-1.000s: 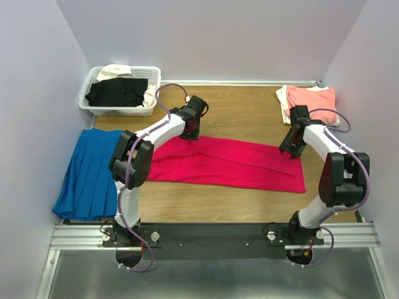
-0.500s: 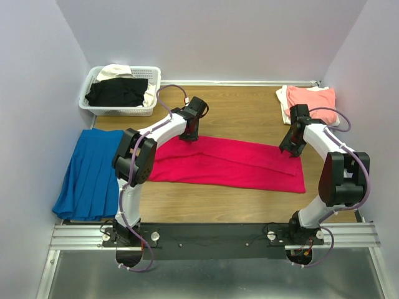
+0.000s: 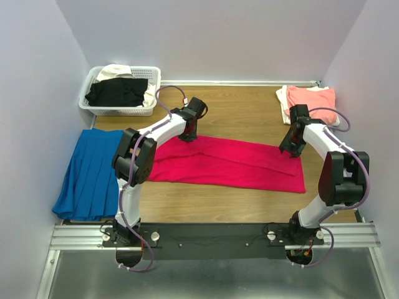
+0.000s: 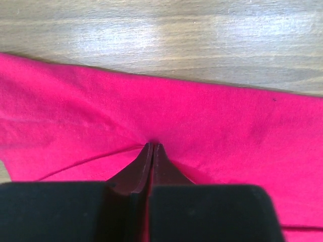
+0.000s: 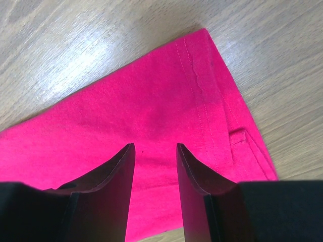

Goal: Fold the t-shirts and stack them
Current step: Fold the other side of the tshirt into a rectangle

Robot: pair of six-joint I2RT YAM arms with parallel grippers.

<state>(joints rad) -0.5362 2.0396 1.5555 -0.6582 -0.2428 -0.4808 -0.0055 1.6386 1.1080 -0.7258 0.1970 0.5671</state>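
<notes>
A crimson-red t-shirt [image 3: 230, 163] lies folded into a long strip across the middle of the wooden table. My left gripper [image 3: 187, 137] is down on its far left edge. In the left wrist view the gripper [image 4: 152, 145] is shut and the red cloth [image 4: 227, 126] puckers at the fingertips. My right gripper [image 3: 288, 151] hovers over the strip's far right corner. Its jaws [image 5: 155, 146] stand open with only the flat red fabric [image 5: 151, 106] and its hemmed corner below them. A salmon-pink t-shirt [image 3: 312, 98] lies folded on a white one at the back right.
A white lattice basket [image 3: 118, 111] at the back left holds a black t-shirt [image 3: 117, 92] and a cream one [image 3: 115, 70]. A blue pleated garment [image 3: 90, 171] lies along the left edge. Walls close in on three sides.
The left gripper's jaws have closed on the red shirt's far edge, and the arm settled slightly. The right arm has not moved.
</notes>
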